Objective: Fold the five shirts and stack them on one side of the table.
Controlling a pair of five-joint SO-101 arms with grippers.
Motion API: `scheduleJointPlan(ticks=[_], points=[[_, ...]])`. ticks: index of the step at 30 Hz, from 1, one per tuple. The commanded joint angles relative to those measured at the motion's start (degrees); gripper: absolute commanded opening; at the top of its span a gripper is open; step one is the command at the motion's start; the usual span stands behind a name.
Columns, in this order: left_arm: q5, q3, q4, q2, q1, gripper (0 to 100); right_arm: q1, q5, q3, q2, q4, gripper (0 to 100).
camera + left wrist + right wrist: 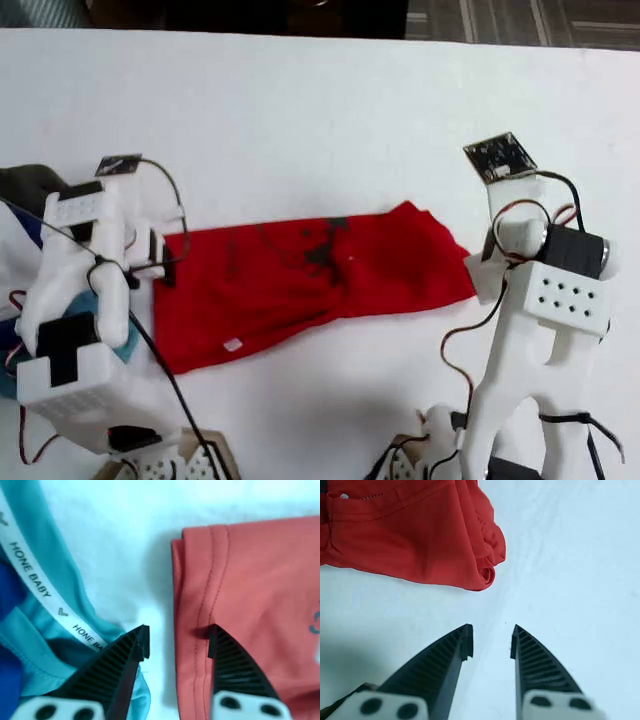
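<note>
On the middle of the table, in the high view, the red shirt lies as a long, creased band. Its long axis runs across the table from one arm to the other, and the end by the right arm sits slightly farther from the robot than the end by the left arm. Both ends lie within reach, one by each arm.

Left end: the left gripper stands open over the shirt's stitched edge. One finger is over the red cloth, and the other is over the teal shirt, which lies just beside it. A narrow strip of bare table separates the two shirts. The red edge therefore lies between the jaws and crosswise to the gap. Judged from this, the left arm is the nearer one, needing only to drop and close.

Right end: the right gripper is also parted, above bare table. The bunched, rolled end of the shirt lies ahead of its tips, near but not touching, so this arm would first have to advance along the shirt's axis.

Which end is the collar cannot be told from the pictures. A small white tag shows near the corner closest to the left arm.
</note>
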Motion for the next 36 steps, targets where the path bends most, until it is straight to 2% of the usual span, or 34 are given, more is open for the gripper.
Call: scheduleJointPlan(ticks=[1, 5, 9, 13, 15, 19, 24, 27, 31, 34, 36], points=[[-0.2, -0.7, 0.0, 2.5, 1.0, 21, 0.7, -2.0, -3.8, -3.4, 2.3, 13.0], [-0.2, -3.2, 0.7, 10.9, 1.3, 21, 0.6, -2.4, -8.6, -8.2, 5.8, 13.0], [-0.6, -10.4, 6.8, 17.1, 1.4, 21, 0.7, -2.4, -11.0, -11.2, 8.6, 13.0], [-3.7, -14.3, 10.9, 20.2, 4.7, 21, 0.7, -2.4, -11.0, -11.5, 9.7, 13.0], [-4.7, -14.5, 11.7, 21.3, 7.1, 17, 0.7, -2.3, -11.0, -11.5, 9.7, 13.0], [-4.9, -14.5, 11.8, 22.7, 10.5, 2, 0.7, -1.9, -11.7, -11.5, 8.9, 13.0], [-4.7, -14.6, 13.0, 22.6, 10.6, 3, 0.8, -1.8, -13.5, -11.5, 8.5, 13.0], [-4.7, -19.0, 15.1, 22.6, 10.1, 3, 3.1, -1.8, -11.2, -11.4, 8.0, 13.0], [-4.8, -33.7, 22.9, 23.2, 6.6, 3, 9.8, 1.2, -0.1, -11.5, 0.6, 11.1], [-4.9, -45.9, 27.8, 24.3, 4.1, 3, 14.5, 6.1, 13.1, -11.5, -11.5, 6.9], [-5.0, -53.1, 31.3, 26.7, 4.0, 3, 16.9, 6.7, 21.7, -11.6, -21.8, 5.9]])
